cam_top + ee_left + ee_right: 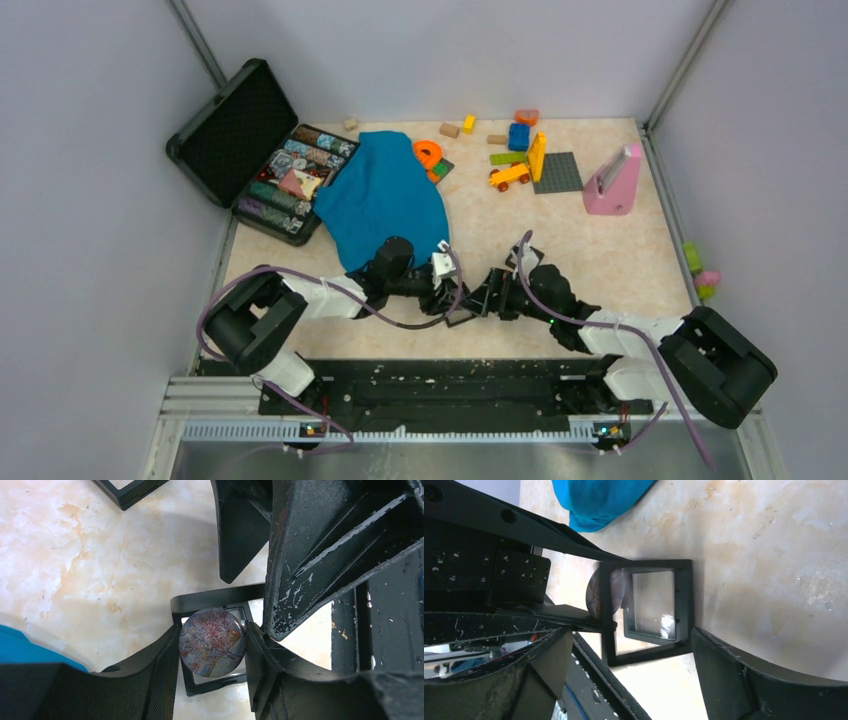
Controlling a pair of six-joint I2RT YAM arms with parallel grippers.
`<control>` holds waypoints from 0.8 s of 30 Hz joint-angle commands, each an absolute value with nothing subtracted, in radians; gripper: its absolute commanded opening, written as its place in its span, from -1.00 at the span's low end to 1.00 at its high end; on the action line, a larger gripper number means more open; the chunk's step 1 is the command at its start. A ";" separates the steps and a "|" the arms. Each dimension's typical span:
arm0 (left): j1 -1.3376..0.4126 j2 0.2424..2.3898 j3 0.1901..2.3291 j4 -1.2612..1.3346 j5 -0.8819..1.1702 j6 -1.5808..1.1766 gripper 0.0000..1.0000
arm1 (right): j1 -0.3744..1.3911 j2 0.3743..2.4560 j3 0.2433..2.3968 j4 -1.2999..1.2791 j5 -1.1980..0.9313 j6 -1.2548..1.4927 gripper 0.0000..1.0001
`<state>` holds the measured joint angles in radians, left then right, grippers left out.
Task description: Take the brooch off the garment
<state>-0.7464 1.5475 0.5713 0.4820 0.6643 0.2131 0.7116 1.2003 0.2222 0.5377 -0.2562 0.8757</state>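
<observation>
The brooch (pixel 212 642) is a small round pale greyish-pink piece with a branch pattern. My left gripper (pixel 212 652) is shut on it, one finger on each side, just above a black square frame (pixel 210 600) lying on the table. In the right wrist view the brooch (pixel 599 592) shows at a slant, partly behind the frame's left side. My right gripper (pixel 628 647) is open, its fingers on either side of the frame. The blue garment (pixel 385 195) lies behind both grippers, apart from the brooch. Both grippers meet near the table's front middle, left (pixel 445 295) and right (pixel 490 300).
An open black case (pixel 270 150) with several small items stands at the back left. Toy blocks, a grey baseplate (pixel 558 172) and a pink stand (pixel 612 180) lie at the back right. A second black frame (pixel 130 490) lies nearby.
</observation>
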 commanded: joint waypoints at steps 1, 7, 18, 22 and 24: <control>-0.749 1.555 0.607 0.508 0.696 0.218 -0.41 | 0.727 1.203 0.230 0.576 -0.257 0.873 0.86; -0.749 1.563 0.612 0.498 0.696 0.223 -0.42 | 0.727 1.173 0.234 0.516 -0.221 0.855 0.80; -0.771 1.586 0.649 0.401 0.624 0.261 -0.43 | 0.727 1.064 0.283 0.355 -0.159 0.797 0.73; -0.795 1.598 0.666 0.344 0.563 0.306 -0.42 | 0.727 1.008 0.259 0.350 -0.112 0.817 0.72; -0.801 1.597 0.661 0.344 0.554 0.315 -0.42 | 0.727 0.976 0.244 0.346 -0.083 0.828 0.72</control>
<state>-0.7849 1.5921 0.6365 0.3729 0.5991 0.2657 0.7116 1.0370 0.2440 0.3431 -0.1524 0.8227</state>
